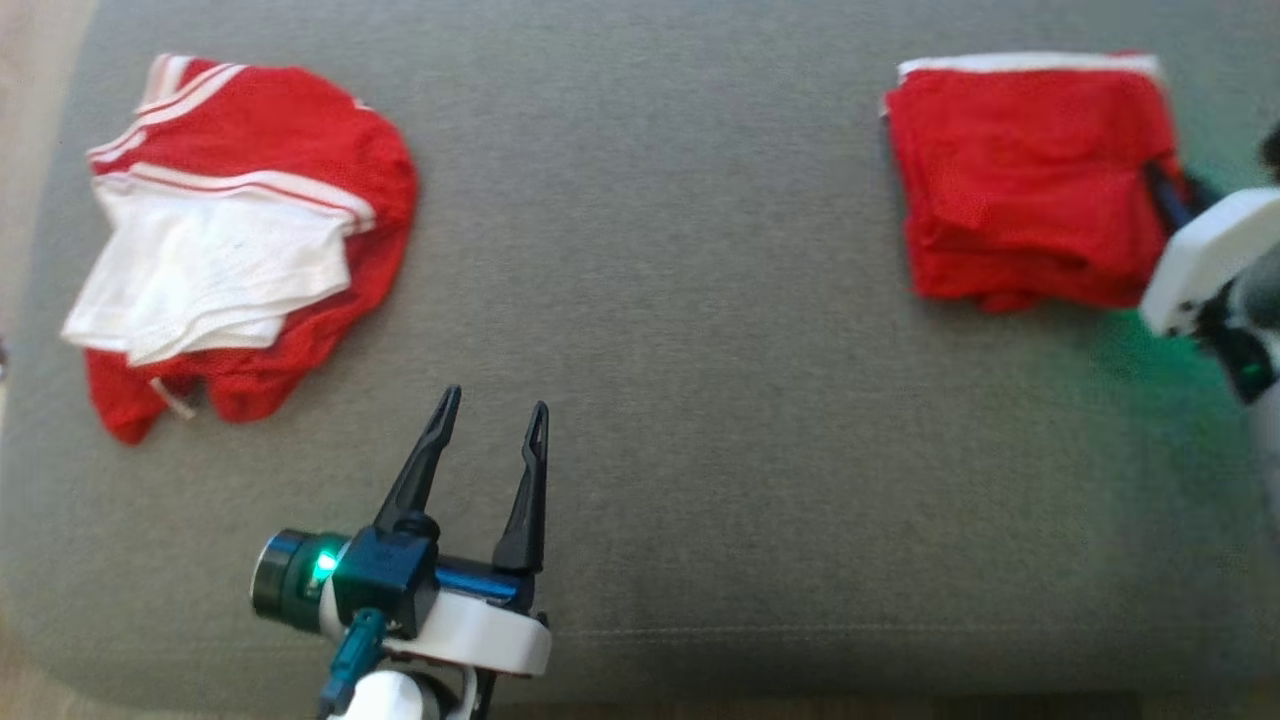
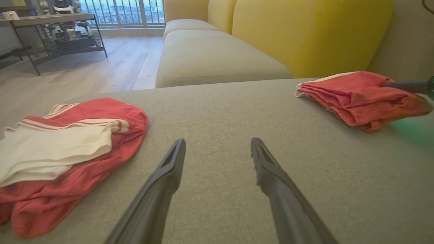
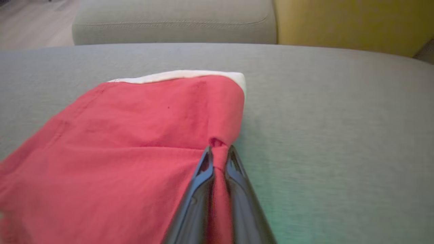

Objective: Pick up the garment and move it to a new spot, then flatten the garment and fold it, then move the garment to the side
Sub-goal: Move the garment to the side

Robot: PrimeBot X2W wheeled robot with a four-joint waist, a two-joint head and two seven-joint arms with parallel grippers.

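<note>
A folded red garment (image 1: 1030, 180) with a white band along its far edge lies at the right of the grey cushion (image 1: 700, 300). My right gripper (image 3: 218, 150) is shut on a pinch of red cloth at that garment's right edge (image 3: 135, 135). In the head view the right gripper (image 1: 1160, 190) reaches in from the right side. The left wrist view shows the same folded garment (image 2: 359, 95) with a dark finger (image 2: 403, 84) on it. My left gripper (image 1: 495, 408) stands open and empty over bare cushion near the front, its fingers (image 2: 169, 169) spread wide.
A crumpled red and white garment (image 1: 240, 230) lies at the cushion's left end (image 2: 67, 142). Beyond are a second seat cushion (image 2: 210, 57), a yellow backrest (image 2: 305, 34), wooden floor and a low dark table (image 2: 51, 30).
</note>
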